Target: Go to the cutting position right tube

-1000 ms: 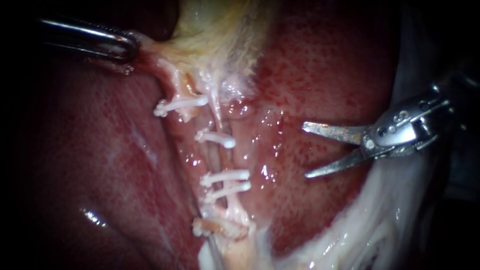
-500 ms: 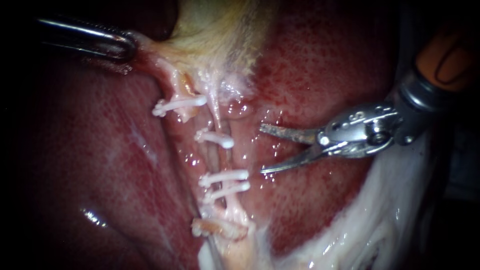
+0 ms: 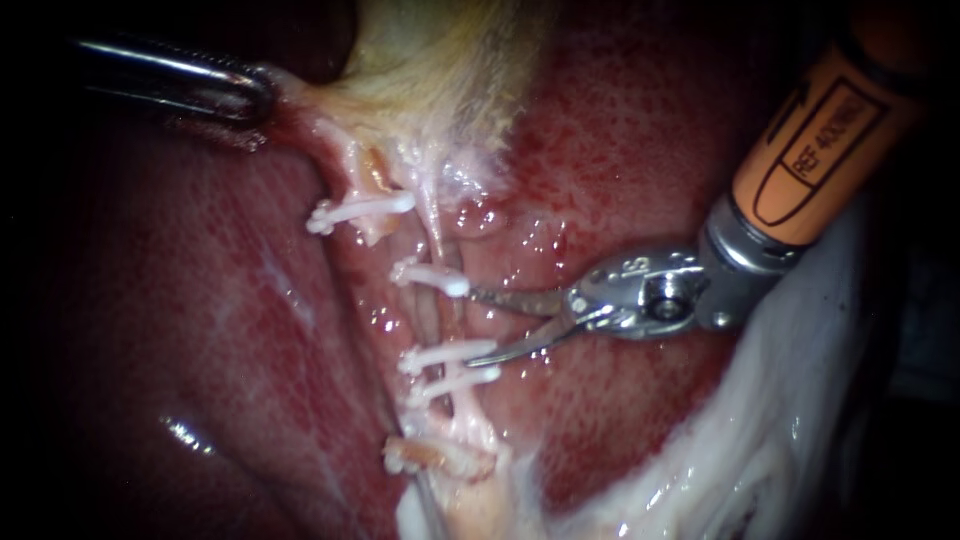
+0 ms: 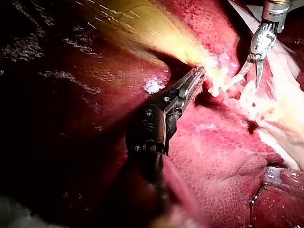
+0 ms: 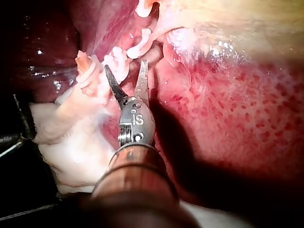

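Note:
The right tube (image 3: 447, 318) runs down the pale strip between liver lobes, with one white clip (image 3: 431, 276) above and two clips (image 3: 450, 353) below a bare stretch. My right instrument (image 3: 483, 327), a pair of open blades, has its tips at that bare stretch from the right, one blade by the upper clip, the other by the lower clips. In the right wrist view the blades (image 5: 126, 71) stand apart just short of the clips (image 5: 137, 47). My left instrument (image 3: 255, 95) is shut on gallbladder tissue (image 3: 330, 110) and holds it taut; its jaws (image 4: 197, 76) also show in the left wrist view.
A left tube (image 3: 352, 170) bears its own clip (image 3: 360, 210). Another clip (image 3: 412, 455) sits low on the strip. Red liver (image 3: 200, 330) lies on both sides, and white tissue (image 3: 740, 460) under the right instrument's shaft (image 3: 815, 140).
My right instrument has moved left across the liver, its open blades narrowing a little, and its tips now reach the right tube between the clips. The left instrument has held still.

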Robot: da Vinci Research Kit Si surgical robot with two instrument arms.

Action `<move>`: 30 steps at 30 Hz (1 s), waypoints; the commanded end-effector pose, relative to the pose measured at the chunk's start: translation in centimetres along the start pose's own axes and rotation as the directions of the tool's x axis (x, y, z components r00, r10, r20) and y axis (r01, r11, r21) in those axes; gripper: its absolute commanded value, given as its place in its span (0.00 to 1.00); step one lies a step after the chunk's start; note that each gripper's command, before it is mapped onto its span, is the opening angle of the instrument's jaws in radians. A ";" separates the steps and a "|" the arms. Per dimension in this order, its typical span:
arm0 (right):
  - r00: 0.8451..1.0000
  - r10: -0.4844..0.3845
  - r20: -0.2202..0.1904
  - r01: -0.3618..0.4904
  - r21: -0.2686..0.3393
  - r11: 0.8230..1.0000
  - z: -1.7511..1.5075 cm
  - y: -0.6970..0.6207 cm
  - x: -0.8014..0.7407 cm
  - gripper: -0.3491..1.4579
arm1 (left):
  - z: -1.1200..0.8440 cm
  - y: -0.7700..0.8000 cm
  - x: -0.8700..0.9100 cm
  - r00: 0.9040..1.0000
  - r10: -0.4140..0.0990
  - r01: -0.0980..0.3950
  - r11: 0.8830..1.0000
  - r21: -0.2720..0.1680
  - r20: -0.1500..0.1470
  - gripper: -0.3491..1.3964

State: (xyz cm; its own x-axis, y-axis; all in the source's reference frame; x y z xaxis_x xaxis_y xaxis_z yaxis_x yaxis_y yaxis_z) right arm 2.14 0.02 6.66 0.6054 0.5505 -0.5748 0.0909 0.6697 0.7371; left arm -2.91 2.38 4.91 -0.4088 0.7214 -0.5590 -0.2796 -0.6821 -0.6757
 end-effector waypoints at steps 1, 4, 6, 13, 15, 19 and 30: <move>1.000 -0.011 -0.005 0.011 0.012 1.000 0.03 0.02 -0.01 0.95 | 0.00 0.00 0.00 1.000 0.000 0.000 1.000 0.000 0.000 0.00; 0.999 -0.021 -0.030 0.022 0.044 0.999 0.10 0.06 0.00 0.95 | 0.00 0.00 0.00 1.000 0.000 0.000 1.000 0.000 0.000 0.00; 0.998 -0.032 -0.051 0.035 0.065 0.997 0.13 0.08 0.01 0.96 | 0.00 0.00 0.00 1.000 0.000 0.000 1.000 0.000 0.000 0.00; 0.988 -0.055 -0.142 0.079 0.166 0.983 0.18 0.11 0.05 0.96 | 0.00 0.00 0.00 1.000 0.000 0.000 1.000 0.000 0.000 0.00; 0.984 -0.045 -0.170 0.078 0.197 0.977 0.21 0.12 0.07 0.95 | 0.01 0.00 0.00 1.000 0.000 0.000 1.000 0.000 0.000 0.00; 0.976 -0.032 -0.214 0.085 0.242 0.967 0.28 0.14 0.15 0.95 | 0.01 0.00 0.00 1.000 0.000 0.000 1.000 0.000 0.000 0.00; 0.965 -0.022 -0.260 0.100 0.292 0.951 0.56 0.18 0.39 0.91 | 0.01 -0.01 0.01 1.000 0.000 0.000 1.000 0.000 0.000 0.00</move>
State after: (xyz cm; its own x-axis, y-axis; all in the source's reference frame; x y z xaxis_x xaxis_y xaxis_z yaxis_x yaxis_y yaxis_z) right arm 2.86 0.08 6.76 0.3751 0.6477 -0.6632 0.3784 0.5461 0.7474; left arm -2.92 2.38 4.92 -0.4087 0.7215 -0.5590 -0.2804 -0.6821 -0.6754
